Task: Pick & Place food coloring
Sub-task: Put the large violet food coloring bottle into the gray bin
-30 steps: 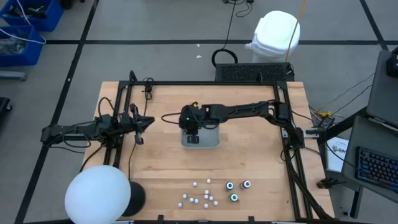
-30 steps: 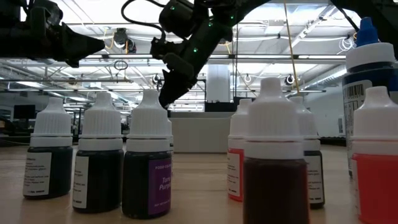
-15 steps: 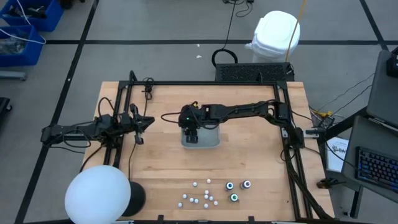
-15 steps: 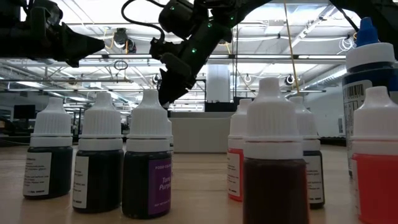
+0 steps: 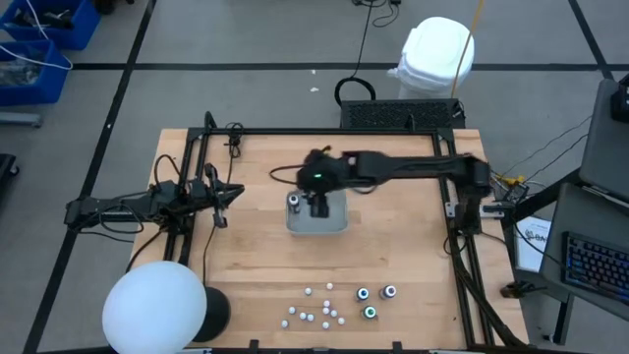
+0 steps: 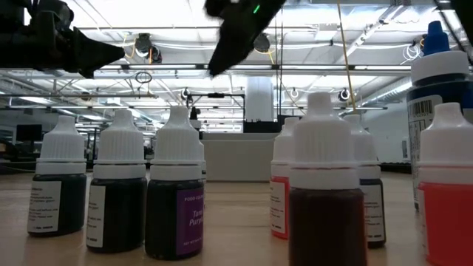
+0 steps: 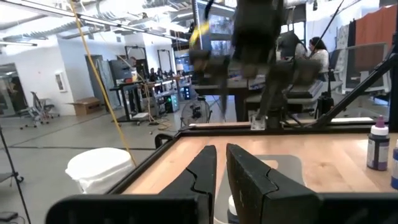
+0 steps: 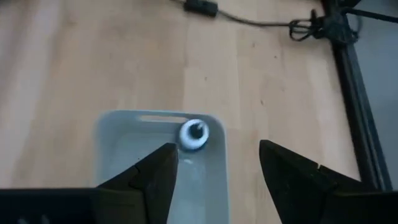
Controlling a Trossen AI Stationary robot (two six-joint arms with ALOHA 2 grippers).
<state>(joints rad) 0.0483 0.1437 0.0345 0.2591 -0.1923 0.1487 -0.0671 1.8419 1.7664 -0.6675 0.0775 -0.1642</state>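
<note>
High camera looks straight down on my whole table, both arms in frame. Low camera sits at tabletop level, right up against a row of bottles, facing level across into the room. My left wrist camera faces across the table past my left gripper toward the tray. My right wrist camera looks down, close over that same tray, between the spread fingers of my right gripper.
</note>
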